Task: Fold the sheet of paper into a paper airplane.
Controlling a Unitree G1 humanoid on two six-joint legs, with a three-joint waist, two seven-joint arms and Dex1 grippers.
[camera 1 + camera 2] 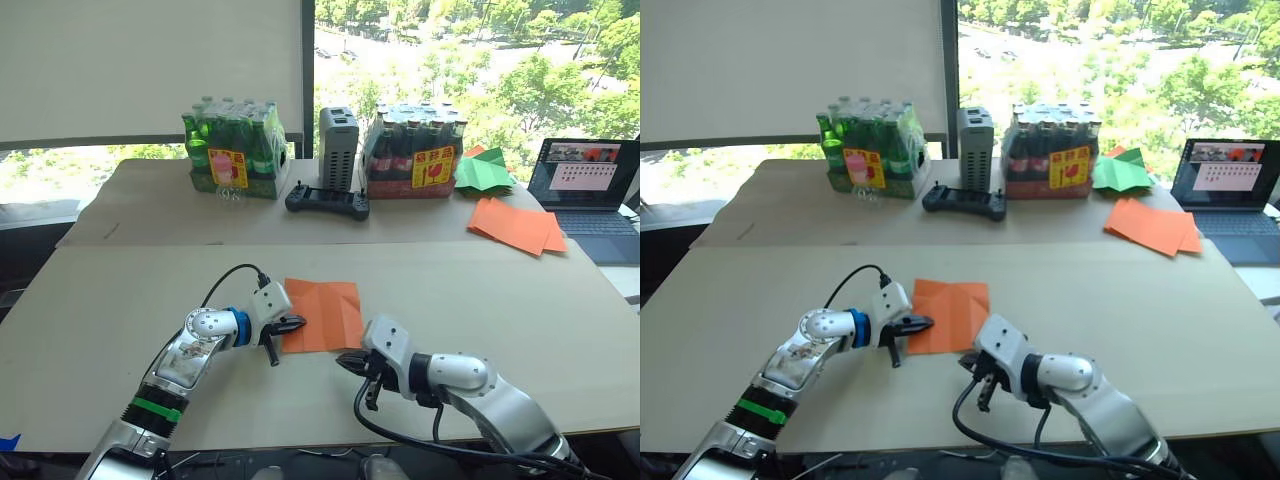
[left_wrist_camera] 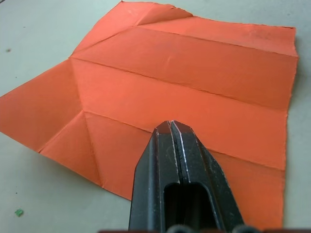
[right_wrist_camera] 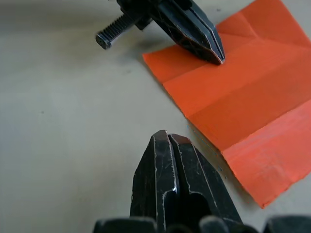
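Paper (image 1: 322,314) is lying flat; I'm pinning its left edge with the clenched left gripper (image 1: 299,323), clenched right gripper (image 1: 344,361) hovering near.

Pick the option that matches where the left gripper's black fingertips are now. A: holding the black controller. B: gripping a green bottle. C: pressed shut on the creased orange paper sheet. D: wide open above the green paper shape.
C: the left gripper has its fingers closed together, tips resting on the creased orange sheet of paper lying flat on the table.
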